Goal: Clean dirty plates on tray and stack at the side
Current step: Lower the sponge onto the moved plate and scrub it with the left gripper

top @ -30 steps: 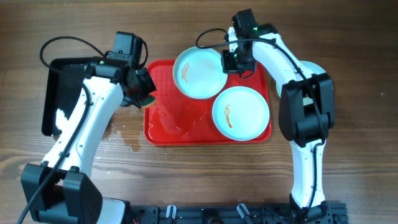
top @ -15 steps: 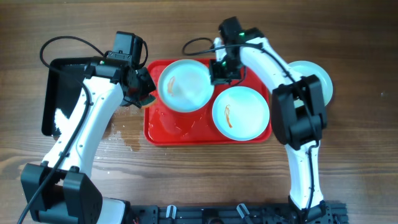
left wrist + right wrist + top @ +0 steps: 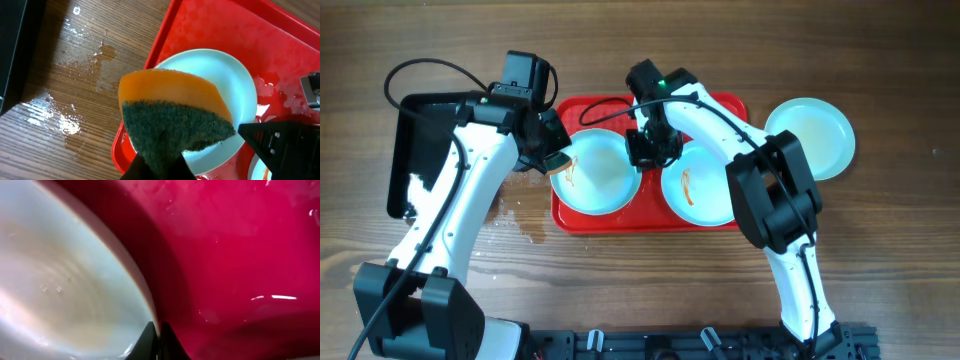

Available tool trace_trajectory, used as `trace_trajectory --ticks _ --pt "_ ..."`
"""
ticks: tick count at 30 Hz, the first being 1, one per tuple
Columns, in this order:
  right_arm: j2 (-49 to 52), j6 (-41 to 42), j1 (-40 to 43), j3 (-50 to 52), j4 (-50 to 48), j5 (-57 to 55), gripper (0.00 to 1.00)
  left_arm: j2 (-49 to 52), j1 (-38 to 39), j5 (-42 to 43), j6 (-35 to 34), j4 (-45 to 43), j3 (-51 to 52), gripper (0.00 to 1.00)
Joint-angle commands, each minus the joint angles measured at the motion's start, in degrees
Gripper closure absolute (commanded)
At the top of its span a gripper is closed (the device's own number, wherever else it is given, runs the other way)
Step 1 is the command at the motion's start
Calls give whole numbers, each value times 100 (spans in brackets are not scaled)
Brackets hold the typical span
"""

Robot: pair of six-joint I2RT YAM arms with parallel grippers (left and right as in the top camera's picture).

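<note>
1. Overhead, we saw the tray on the bench, with two plates inside it and a third outside.
2. The left plate sat in the tray's left half, its edge reaching the left rim. An orange smear marked it near that side.
3. The middle plate filled the tray's right half, close against the left plate, with an orange-red streak near its centre.
4. The right plate lay on the bench just beside the tray's far right corner, its face plain and pale.
5. The right arm reached across the tray, and the right jaws were pinched narrow on the left plate's right rim.
6. In the right wrist view the tips met on that pale rim, with the wet red tray beyond. We could not tell whether the plate lay flat or was raised.
7. The left arm stood at the tray's left side. The left jaws were clamped on a sponge at the left plate's left edge.
8. In the left wrist view the sponge, orange above and dark green below, hid the plate's near side. We could not tell whether they touched.
9. Water glistened on the bench left of the tray.
10. A black tray lay farther left, beyond the left arm.
</note>
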State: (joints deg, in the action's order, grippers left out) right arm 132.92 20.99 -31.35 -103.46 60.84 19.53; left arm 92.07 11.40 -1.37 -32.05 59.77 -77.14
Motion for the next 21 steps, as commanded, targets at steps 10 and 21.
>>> trace_trajectory --ticks 10,21 --pt "17 144 212 590 -94 -361 96 74 -26 203 225 9 157 96" --pt "-232 -280 229 501 144 -24 96 129 166 949 334 -564 595 96"
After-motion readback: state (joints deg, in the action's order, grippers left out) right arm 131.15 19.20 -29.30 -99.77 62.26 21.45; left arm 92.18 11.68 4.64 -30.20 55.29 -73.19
